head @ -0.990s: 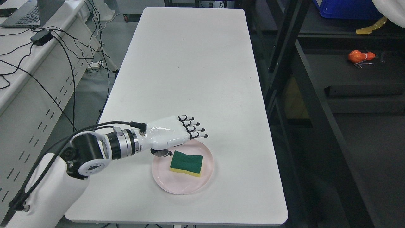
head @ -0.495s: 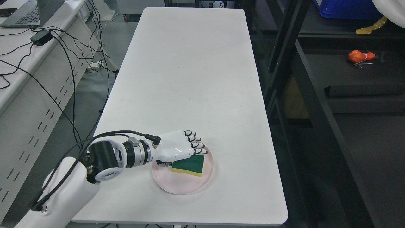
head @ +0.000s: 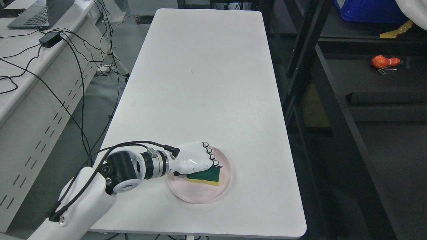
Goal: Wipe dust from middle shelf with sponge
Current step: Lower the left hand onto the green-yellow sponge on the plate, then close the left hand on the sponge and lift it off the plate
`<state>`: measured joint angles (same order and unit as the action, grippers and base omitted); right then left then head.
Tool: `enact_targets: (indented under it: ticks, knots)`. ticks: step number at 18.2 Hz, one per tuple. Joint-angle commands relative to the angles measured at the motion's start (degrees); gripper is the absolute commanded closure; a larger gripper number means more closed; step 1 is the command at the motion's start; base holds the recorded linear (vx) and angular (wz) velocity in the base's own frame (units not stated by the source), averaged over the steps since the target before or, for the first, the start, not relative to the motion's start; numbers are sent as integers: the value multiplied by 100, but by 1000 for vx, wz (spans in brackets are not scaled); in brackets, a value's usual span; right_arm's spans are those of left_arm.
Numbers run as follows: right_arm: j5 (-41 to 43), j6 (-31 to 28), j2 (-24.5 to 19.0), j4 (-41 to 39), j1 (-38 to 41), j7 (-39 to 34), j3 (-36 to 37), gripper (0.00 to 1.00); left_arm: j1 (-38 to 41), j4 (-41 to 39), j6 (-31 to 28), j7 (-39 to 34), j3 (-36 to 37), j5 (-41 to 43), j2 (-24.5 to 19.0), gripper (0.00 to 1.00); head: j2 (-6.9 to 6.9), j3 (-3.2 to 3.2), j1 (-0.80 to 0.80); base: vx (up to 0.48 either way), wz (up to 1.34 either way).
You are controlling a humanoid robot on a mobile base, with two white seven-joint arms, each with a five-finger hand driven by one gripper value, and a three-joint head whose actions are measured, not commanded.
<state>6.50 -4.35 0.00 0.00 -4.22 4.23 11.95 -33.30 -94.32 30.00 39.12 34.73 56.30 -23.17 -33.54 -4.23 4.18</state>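
Fingers (head: 210, 156) of our left hand (head: 195, 160), flat above the pink plate (head: 200, 195) a second ago, now curl down over the sponge (head: 208, 175) there, so we can lift it soon.

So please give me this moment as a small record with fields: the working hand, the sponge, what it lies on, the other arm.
working hand: left hand, fingers curled over the sponge
sponge: green and yellow sponge, partly covered by the hand
support: pink plate near the front of the white table
sponge lifted: not yet
right arm: not in view
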Motion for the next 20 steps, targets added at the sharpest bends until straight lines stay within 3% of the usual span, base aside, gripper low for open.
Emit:
enact_targets:
  ticks: [1, 3, 10, 16, 20]
  knots:
    - [0, -4, 100, -100, 0, -1, 0, 0, 121, 151, 5, 43, -263, -13, 497, 48, 0, 0, 0, -4, 88]
    - [0, -4, 100, -100, 0, -1, -8, 0, 253, 151, 145, 43, -501, -101, 585, 54, 0, 0, 0, -5, 76]
    - [0, -4, 100, -100, 0, -1, 0, 0, 578, 151, 603, 52, -1696, -1338, 831, 99, 0, 0, 0, -1, 1]
    - [0, -4, 100, -100, 0, -1, 0, 0, 728, 46, 717, 122, -2637, -1902, 893, 100, 0, 0, 0, 0, -7]
    - [0, -4, 100, -100, 0, -1, 0, 0, 745, -69, 1121, 218, -3006, -2131, 989, 100, 0, 0, 0, 0, 0]
